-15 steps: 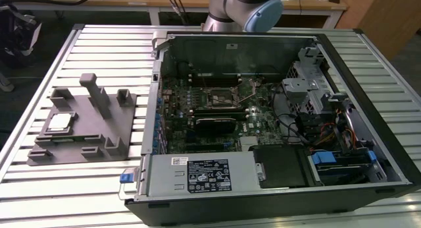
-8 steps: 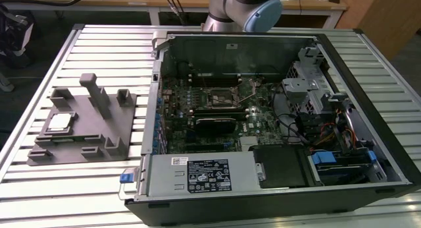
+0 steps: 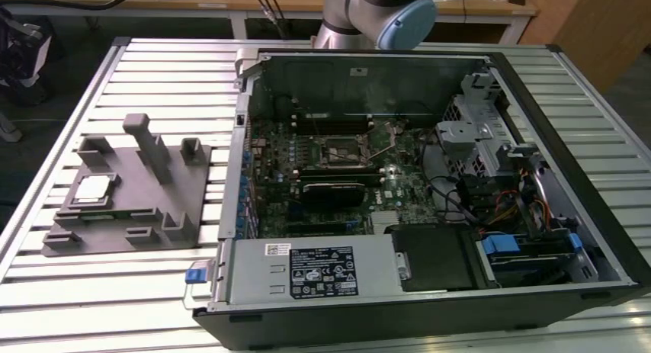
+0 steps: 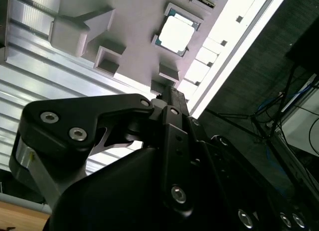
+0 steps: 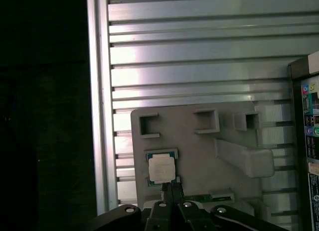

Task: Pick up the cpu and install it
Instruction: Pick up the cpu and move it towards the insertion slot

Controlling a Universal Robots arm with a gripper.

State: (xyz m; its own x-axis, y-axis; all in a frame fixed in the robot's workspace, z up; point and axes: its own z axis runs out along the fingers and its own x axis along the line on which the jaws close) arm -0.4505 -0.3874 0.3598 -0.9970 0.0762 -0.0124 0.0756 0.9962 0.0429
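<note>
The cpu (image 3: 94,189), a small silvery square chip, lies flat in a recess of the grey tray (image 3: 137,216) at the exterior view's left. Both wrist views look down on it: the cpu (image 5: 161,168) rests in its pocket on the tray (image 5: 199,151), and it is bright and square in the second wrist view (image 4: 176,34). My gripper (image 5: 170,187) hangs above the tray, apart from the chip, its two thin dark fingers pressed together and holding nothing. In the second wrist view the gripper (image 4: 168,93) points toward the chip. The black socket (image 3: 344,149) sits on the motherboard inside the open case.
The open computer case (image 3: 569,139) fills the middle and the exterior view's right, with the power supply (image 3: 305,271) and drive bays at its front. Upright posts (image 3: 151,143) rise from the tray. The ribbed metal table (image 5: 199,57) ends in an edge near the tray. The arm's base (image 3: 371,14) stands behind the case.
</note>
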